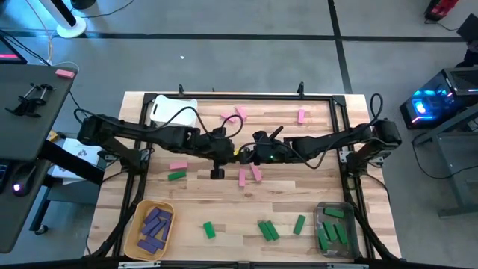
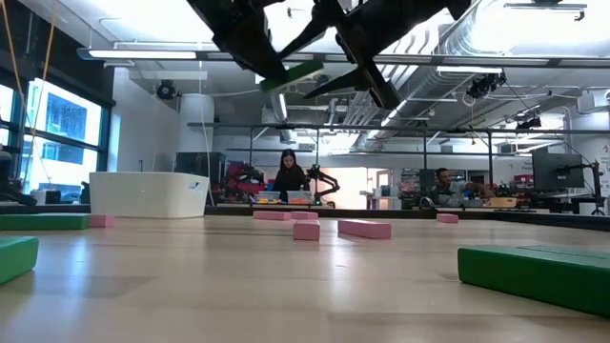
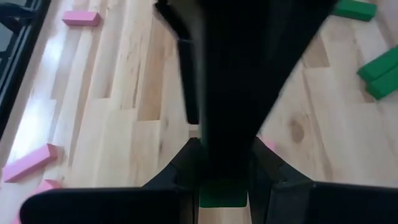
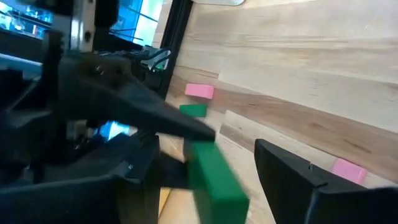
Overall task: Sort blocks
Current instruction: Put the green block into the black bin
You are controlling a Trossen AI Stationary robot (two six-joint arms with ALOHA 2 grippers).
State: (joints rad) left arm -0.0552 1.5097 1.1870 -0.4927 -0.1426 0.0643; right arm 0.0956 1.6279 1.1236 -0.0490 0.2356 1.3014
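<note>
High above the table's middle my left gripper (image 1: 236, 152) is shut on a green block (image 4: 214, 177), which also shows in the low view as the green block (image 2: 291, 74). My right gripper (image 4: 211, 186) faces it from the table's right, open. Its two fingers stand on either side of the block's free end, and no touch shows. In the left wrist view the right gripper's dark body hides most of the block (image 3: 221, 194). Pink blocks (image 1: 250, 175) and green blocks (image 1: 267, 230) lie flat on the table. My left gripper pinches one end of the green block (image 4: 200, 149) between its two fingers. The fingers come from the table's left, slanting down. The block is lifted clear of the table, and its other end sticks out toward my right gripper.
A white bin (image 1: 172, 112) stands at the far left. A yellow bin (image 1: 142, 213) at the near left holds purple blocks. A clear bin (image 1: 323, 211) at the near right holds green ones. More pink blocks (image 1: 233, 116) lie toward the far edge.
</note>
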